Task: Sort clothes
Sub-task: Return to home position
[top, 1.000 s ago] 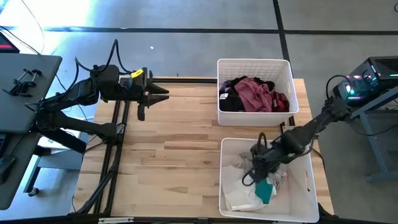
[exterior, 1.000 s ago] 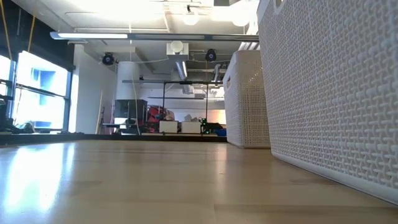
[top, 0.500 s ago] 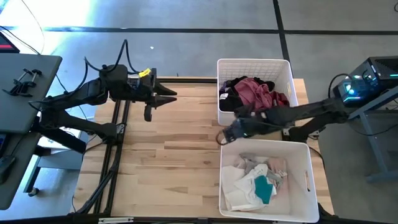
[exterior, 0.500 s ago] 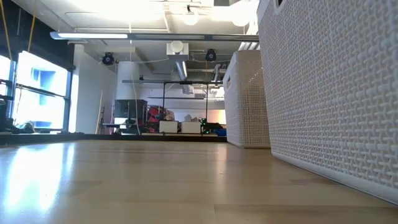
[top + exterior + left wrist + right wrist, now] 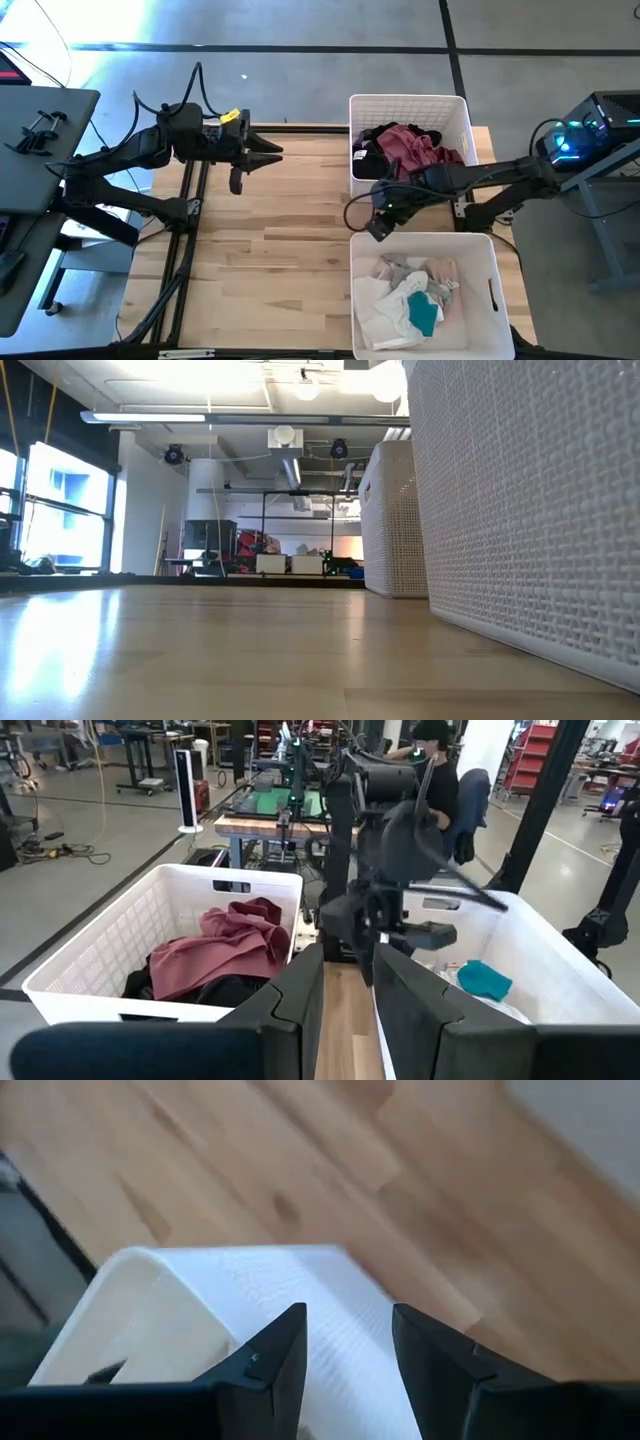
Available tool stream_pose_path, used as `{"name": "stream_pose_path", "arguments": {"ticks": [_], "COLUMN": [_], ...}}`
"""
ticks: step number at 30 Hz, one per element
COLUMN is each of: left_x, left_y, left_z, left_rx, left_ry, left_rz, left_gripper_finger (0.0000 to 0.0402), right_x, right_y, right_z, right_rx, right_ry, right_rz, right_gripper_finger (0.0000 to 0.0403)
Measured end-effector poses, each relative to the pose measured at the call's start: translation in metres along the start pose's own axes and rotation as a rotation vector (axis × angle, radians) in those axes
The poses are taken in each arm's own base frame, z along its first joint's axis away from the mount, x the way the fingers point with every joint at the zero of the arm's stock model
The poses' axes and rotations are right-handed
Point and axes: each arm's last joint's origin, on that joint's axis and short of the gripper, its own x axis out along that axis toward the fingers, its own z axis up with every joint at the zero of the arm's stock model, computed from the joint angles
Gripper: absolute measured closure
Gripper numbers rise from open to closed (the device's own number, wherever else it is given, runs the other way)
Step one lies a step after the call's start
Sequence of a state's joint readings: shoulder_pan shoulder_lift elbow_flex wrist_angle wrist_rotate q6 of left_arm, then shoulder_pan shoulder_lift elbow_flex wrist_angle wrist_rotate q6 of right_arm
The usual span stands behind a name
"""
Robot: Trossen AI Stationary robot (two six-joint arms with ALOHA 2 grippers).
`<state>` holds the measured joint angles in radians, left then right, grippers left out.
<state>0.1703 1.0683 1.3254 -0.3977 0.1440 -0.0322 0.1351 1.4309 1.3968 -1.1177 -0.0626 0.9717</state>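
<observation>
Maroon and black clothes lie in the far white bin. White, grey, pink and teal clothes lie in the near white bin. My right gripper is open and empty, over the near bin's far left corner. My left gripper is a little open and empty above the table's far left, pointing toward the bins. The left wrist view shows the maroon garment, a teal one and the right arm. My right gripper points down at the near bin's far left corner rim, with the rim showing beyond its two fingers. I cannot tell whether a finger touches the rim.
The two bins stand one behind the other on the table's right half, with a narrow gap between them. In the low view the near bin's wall fills the right side and the far bin stands behind it. Bare wood lies left of the bins.
My right gripper has risen out of the near bin, empty, gone toward the far and left, and now sits at that bin's far left corner. The near bin has slid a little toward the near and left edges. My left gripper has shifted slightly toward the right.
</observation>
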Motion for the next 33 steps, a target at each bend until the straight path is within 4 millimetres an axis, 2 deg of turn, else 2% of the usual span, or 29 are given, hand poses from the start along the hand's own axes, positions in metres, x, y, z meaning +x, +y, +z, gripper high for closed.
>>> {"name": "stream_pose_path", "arguments": {"ticks": [7, 12, 16, 20, 23, 26, 29, 33], "left_x": [0.0, -0.004, -0.016, -0.028, -0.035, -0.038, -0.038, -0.033], "left_y": [0.0, 0.0, -0.001, 0.002, 0.004, 0.007, 0.011, 0.016], "left_z": [0.0, 0.001, 0.006, 0.01, 0.011, 0.009, 0.008, 0.006], "left_rx": [0.0, -0.007, -0.003, -0.011, -0.014, -0.022, -0.047, -0.054], "left_ry": [0.001, -0.01, -0.045, -0.076, -0.086, -0.071, -0.062, -0.051], "left_rz": [0.006, 0.006, 0.015, 0.051, 0.111, 0.179, 0.231, 0.268], "left_gripper_finger": [0.0323, 0.0323, 0.0323, 0.0323, 0.0323, 0.0323, 0.0323, 0.0323], "right_x": [-0.039, -0.081, -0.119, -0.145, -0.144, -0.126, -0.099, -0.058], "right_y": [0.001, -0.005, -0.023, -0.06, -0.089, -0.11, -0.117, -0.118], "right_z": [-0.012, -0.039, -0.064, -0.082, -0.092, -0.099, -0.102, -0.105], "right_rx": [0.01, -0.048, -0.14, -0.165, -0.176, -0.215, -0.324, -0.5], "right_ry": [-0.296, -0.464, -0.565, -0.66, -0.738, -0.868, -1.037, -1.249], "right_rz": [0.07, 0.174, 0.27, 0.362, 0.435, 0.527, 0.609, 0.642], "right_gripper_finger": [0.0266, 0.0266, 0.0266, 0.0278, 0.0306, 0.0345, 0.0389, 0.0392]}}
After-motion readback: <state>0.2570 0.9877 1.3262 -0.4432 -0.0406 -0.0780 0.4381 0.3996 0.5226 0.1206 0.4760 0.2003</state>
